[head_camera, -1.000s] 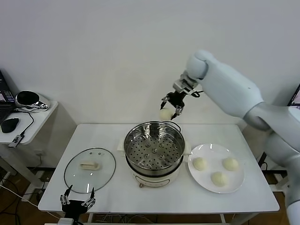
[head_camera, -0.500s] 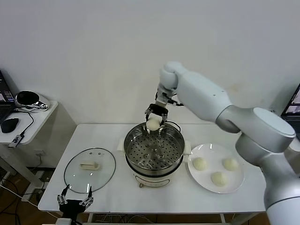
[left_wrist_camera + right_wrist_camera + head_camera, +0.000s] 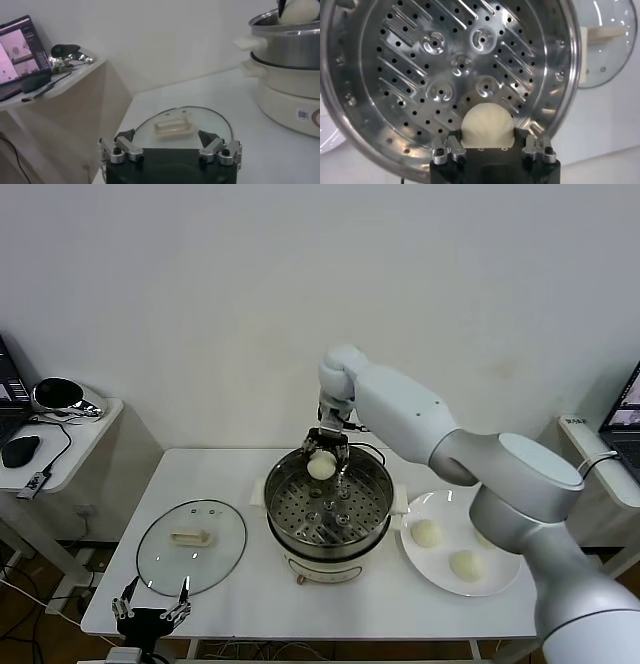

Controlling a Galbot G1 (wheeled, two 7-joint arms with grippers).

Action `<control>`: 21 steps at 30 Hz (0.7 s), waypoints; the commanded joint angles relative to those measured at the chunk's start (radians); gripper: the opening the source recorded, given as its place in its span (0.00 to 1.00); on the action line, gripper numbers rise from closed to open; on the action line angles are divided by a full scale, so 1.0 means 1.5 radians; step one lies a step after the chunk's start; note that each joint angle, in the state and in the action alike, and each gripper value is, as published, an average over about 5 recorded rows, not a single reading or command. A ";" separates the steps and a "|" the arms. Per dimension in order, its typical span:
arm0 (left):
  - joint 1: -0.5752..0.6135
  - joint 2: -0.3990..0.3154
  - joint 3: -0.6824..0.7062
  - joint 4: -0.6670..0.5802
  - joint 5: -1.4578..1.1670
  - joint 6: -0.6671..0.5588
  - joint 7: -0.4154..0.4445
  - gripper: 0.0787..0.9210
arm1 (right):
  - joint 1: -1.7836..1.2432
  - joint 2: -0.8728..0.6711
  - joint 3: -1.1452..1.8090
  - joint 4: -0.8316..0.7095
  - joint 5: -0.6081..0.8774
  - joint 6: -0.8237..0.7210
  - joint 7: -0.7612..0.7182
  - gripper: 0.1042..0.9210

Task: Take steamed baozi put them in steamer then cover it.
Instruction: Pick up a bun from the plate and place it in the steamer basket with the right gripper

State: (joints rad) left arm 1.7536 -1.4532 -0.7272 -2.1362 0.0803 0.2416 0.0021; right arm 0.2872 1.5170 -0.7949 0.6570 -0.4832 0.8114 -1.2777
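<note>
My right gripper [image 3: 322,461] is shut on one cream-white baozi [image 3: 320,468], held just above the far side of the perforated tray inside the steel steamer [image 3: 372,522]. The wrist view shows that baozi [image 3: 487,124] between the fingers of the right gripper [image 3: 487,143], over the tray of the steamer [image 3: 460,65]. Three more baozi [image 3: 426,532] [image 3: 466,564] lie on the white plate [image 3: 445,506]. The glass cover [image 3: 215,559] lies flat to the steamer's left. Near the table's front edge my left gripper [image 3: 150,608] hangs open and empty, and its wrist view shows the left gripper [image 3: 167,136] just short of the cover [image 3: 210,120].
A side table [image 3: 75,454] at the left carries a mouse [image 3: 20,450] and a headset [image 3: 62,396]. A black cable [image 3: 375,454] runs behind the steamer. My right arm [image 3: 520,474] spans above the plate. A laptop [image 3: 628,419] stands at the far right.
My right arm has swung left and down, carrying the baozi from behind the steamer to over its tray. The left gripper has drifted slightly toward the table's front left.
</note>
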 commanded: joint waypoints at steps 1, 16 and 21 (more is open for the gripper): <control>0.000 0.000 -0.004 -0.001 -0.004 0.002 0.001 0.88 | -0.021 0.014 0.006 -0.027 -0.033 0.011 0.011 0.66; -0.009 -0.003 0.003 0.008 -0.001 0.006 0.005 0.88 | 0.028 -0.115 0.024 0.135 0.206 -0.174 -0.049 0.88; -0.012 -0.003 0.005 0.005 0.000 0.015 0.016 0.88 | 0.065 -0.240 0.031 0.270 0.291 -0.383 -0.047 0.88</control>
State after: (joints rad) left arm 1.7335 -1.4561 -0.7184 -2.1251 0.0797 0.2632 0.0225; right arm 0.3253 1.3820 -0.7577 0.8032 -0.2924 0.5986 -1.3147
